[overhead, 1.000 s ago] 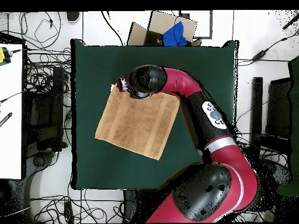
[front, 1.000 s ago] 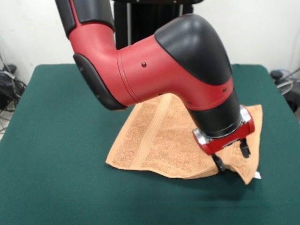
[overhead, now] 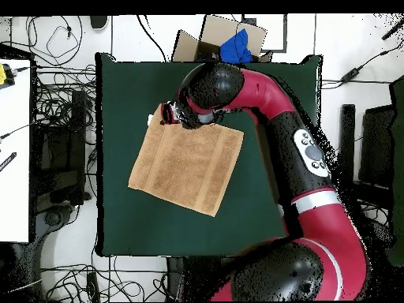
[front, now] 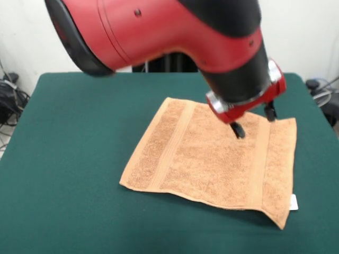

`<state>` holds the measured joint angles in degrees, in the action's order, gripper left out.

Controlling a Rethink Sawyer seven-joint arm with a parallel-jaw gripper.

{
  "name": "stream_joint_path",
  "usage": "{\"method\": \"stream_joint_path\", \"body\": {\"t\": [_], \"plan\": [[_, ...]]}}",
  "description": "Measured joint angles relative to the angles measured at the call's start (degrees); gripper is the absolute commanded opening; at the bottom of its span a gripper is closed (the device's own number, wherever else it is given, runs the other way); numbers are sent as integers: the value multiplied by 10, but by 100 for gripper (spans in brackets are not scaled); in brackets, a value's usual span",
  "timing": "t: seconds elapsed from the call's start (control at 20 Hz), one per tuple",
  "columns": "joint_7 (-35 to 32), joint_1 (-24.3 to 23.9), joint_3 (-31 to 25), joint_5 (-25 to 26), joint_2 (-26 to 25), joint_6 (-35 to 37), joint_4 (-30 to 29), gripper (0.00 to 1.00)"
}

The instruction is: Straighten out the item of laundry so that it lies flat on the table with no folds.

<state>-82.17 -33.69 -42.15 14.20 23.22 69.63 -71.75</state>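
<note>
front view: the small orange-tan terry towel (front: pixel 217 157) lies spread open on the dark green felt-topped desk (front: pixel 69 159), its woven bands showing near two ends and a small white tag (front: pixel 293 202) at the near corner. its near edge looks slightly lifted off the felt. the red and black arm's gripper (front: pixel 253 121) hangs above the towel, fingers apart and holding nothing. overhead view: the towel (overhead: pixel 186 166) sits askew to the desk's edges.
</note>
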Motion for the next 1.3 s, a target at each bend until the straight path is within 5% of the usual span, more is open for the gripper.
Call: {"method": "stream_joint_path", "body": {"t": [0.35, 0.65, 1.05, 1.3], "plan": [[0, -37, 1, 5, 52, -22, -34, 100], [0, -64, 18, 38, 105, -116, -90, 100], [0, -48, 81, 89, 170, -237, -164, 100], [0, -40, 113, 91, 195, -249, -195, 100]]}}
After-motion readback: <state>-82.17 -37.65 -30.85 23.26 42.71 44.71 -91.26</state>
